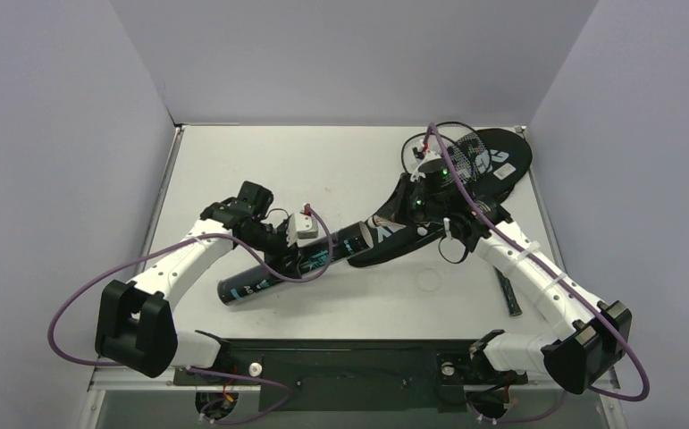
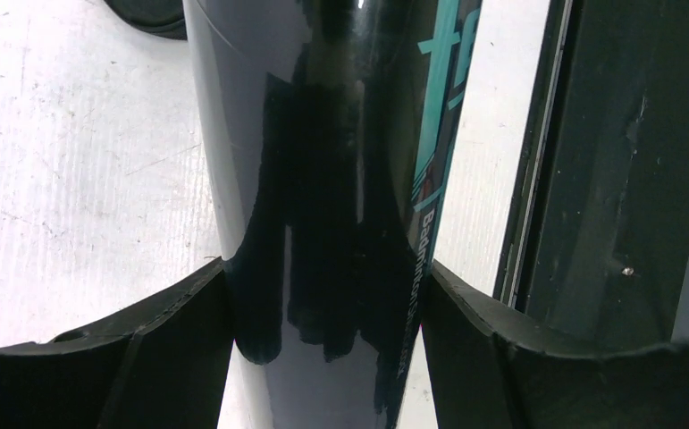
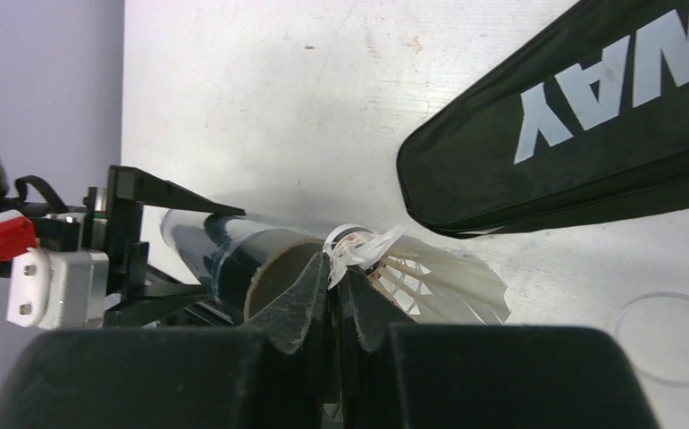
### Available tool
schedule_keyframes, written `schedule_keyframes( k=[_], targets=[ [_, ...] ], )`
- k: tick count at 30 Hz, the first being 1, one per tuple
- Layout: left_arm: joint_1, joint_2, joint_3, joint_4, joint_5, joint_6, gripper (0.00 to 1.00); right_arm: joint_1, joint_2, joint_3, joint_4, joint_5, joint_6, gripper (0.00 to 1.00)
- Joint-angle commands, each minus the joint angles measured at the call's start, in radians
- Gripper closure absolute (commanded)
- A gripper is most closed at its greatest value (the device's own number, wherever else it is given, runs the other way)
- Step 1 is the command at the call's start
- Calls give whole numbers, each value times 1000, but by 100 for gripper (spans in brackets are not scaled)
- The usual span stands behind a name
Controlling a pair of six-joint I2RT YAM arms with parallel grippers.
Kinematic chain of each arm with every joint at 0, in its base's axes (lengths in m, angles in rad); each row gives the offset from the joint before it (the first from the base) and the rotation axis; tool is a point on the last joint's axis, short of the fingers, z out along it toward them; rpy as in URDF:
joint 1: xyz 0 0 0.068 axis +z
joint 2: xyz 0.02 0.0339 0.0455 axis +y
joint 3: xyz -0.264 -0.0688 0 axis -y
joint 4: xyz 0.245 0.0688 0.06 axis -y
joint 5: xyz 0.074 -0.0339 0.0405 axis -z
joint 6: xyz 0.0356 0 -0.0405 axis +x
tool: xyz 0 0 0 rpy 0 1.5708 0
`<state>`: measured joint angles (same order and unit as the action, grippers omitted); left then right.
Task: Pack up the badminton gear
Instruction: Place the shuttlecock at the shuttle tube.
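Tabletop: left jaws clamp tube; right jaws pinch shuttlecock near base.

A: What is the tube like?
B: Glossy black, smooth as a mirror, with teal print. From the right wrist its open mouth looks like dull brown card.
A: And the left gripper on it?
B: Matt black plastic fingers, with rough, layered edges.
A: The table beside the tube?
B: Matt white, finely ridged, scuffed and speckled.
A: The bag past the tube's mouth?
B: Black woven cloth with a low sheen and flat white lettering.
A: The shuttlecock at that mouth?
B: White feathers, soft and matt.
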<state>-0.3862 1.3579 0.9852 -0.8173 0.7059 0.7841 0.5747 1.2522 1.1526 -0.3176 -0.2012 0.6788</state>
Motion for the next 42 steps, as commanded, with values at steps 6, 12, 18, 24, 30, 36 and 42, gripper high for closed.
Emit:
schedule_keyframes(
  k=[6,12,18,24,30,36,42],
  targets=[
    [4,-29,66,-53,79,101,86,78,-17,19,69,-62,76,100],
    [4,-25,87,-53,73,98,86,120,-40,0,62,-46,97,100],
    [3,-27,96,-64,97,93,86,140,-60,-8,84,-51,125,100],
    [3,-42,118,-91,131,92,86,207,-21,-18,177,-57,182,100],
    [3,-52,121,-113,148,105,86,243,-25,-58,267,-40,233,96],
    [4,-57,118,-108,160,102,86,242,-37,-92,268,-35,243,95],
    [12,-61,111,-102,167,97,86,233,-82,-137,212,-9,233,100]
  ],
)
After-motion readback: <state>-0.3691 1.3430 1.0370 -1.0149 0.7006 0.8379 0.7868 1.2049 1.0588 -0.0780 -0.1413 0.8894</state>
